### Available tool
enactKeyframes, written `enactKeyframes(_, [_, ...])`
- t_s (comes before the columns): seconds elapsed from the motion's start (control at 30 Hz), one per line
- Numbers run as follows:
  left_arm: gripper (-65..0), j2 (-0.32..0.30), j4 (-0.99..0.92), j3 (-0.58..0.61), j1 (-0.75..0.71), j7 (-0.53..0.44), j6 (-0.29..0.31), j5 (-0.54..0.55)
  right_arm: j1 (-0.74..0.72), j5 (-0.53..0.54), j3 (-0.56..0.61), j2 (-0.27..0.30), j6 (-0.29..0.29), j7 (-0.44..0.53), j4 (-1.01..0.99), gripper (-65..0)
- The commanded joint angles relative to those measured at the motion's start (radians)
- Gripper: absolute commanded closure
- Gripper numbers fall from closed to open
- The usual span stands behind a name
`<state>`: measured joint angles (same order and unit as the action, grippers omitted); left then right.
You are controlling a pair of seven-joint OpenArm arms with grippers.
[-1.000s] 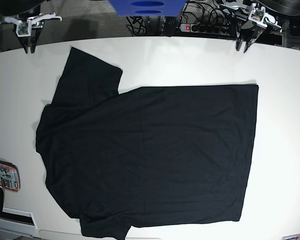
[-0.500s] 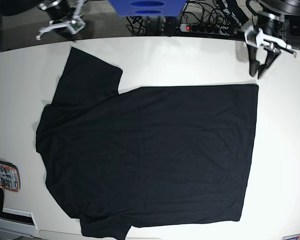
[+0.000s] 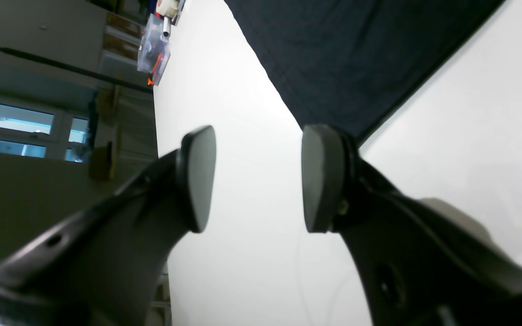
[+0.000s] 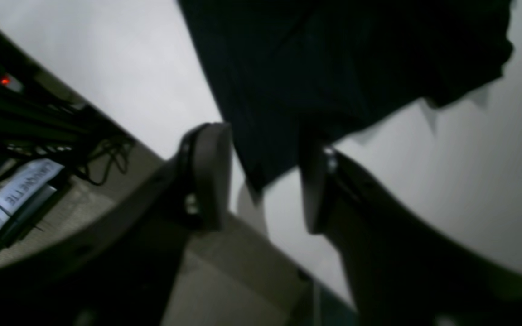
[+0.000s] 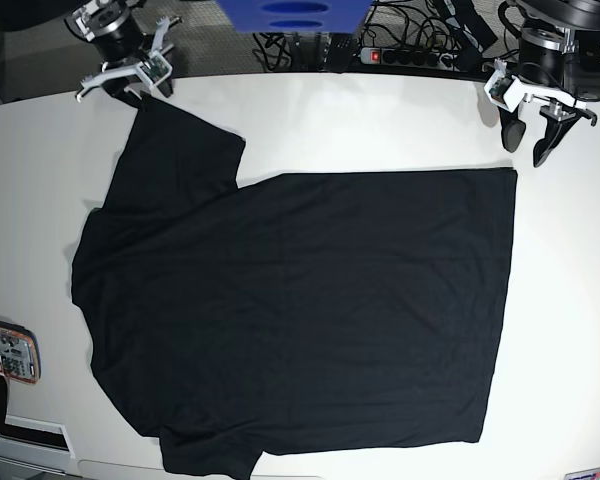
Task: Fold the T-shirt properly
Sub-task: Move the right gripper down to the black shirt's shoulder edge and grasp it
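The black T-shirt [image 5: 300, 300] lies spread flat on the white table [image 5: 380, 120], with one sleeve at the far left. My left gripper [image 5: 524, 150] hovers just beyond the shirt's far right corner. In the left wrist view its jaws [image 3: 258, 179] stand open over bare table, and the shirt's corner [image 3: 356, 59] lies just ahead of them. My right gripper [image 5: 140, 88] is over the tip of the far left sleeve. Its jaws [image 4: 261, 179] are open, and the sleeve's corner [image 4: 333, 68] shows below and between the fingers, apart from them.
A power strip [image 5: 410, 57] and cables lie behind the table's far edge, beside a blue object [image 5: 295, 12]. An orange packaged item [image 5: 8, 352] sits at the left edge of the table. Bare table surrounds the shirt on the right.
Both arms have come down from the back of the table to the shirt's far corners. Both grippers have gone from nearly shut to open.
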<state>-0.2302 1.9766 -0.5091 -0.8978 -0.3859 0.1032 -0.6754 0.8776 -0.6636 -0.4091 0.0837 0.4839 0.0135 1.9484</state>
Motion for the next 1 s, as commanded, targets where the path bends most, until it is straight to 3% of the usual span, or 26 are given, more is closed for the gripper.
enactKeyframes(0.0, [-27.9, -0.007, 0.016, 0.007, -0.008, -0.012, -0.016, 0.009, 0.001, 0.012, 0.013, 0.006, 0.003, 0.004, 0.016, -28.0])
enactKeyframes(0.17, [-27.8, -0.007, 0.016, 0.011, 0.001, -0.012, -0.015, 0.007, -0.053, 0.008, 0.103, 0.024, 0.008, -0.080, 0.016, -28.3])
enactKeyframes(0.37, [-27.8, -0.008, 0.016, 0.010, 0.010, 0.048, -0.015, 0.009, -0.088, -0.195, 0.250, 0.024, 0.006, -0.202, 0.007, -28.4])
enactKeyframes(0.53, [-27.7, -0.027, 0.016, 0.011, 0.012, 0.069, -0.016, 0.009, -0.160, -0.238, 0.356, 0.024, 0.005, -0.321, 0.007, -28.4])
enactKeyframes(0.77, [-27.7, -0.028, 0.014, 0.011, 0.012, 0.069, -0.016, 0.009, -0.191, -0.250, 0.378, 0.024, 0.005, -0.373, 0.006, -28.4])
enactKeyframes(0.97, [-27.7, -0.030, 0.014, 0.011, 0.012, 0.069, -0.016, 0.009, -0.191, -0.396, 0.370, 0.024, 0.005, -0.375, -0.050, -28.4])
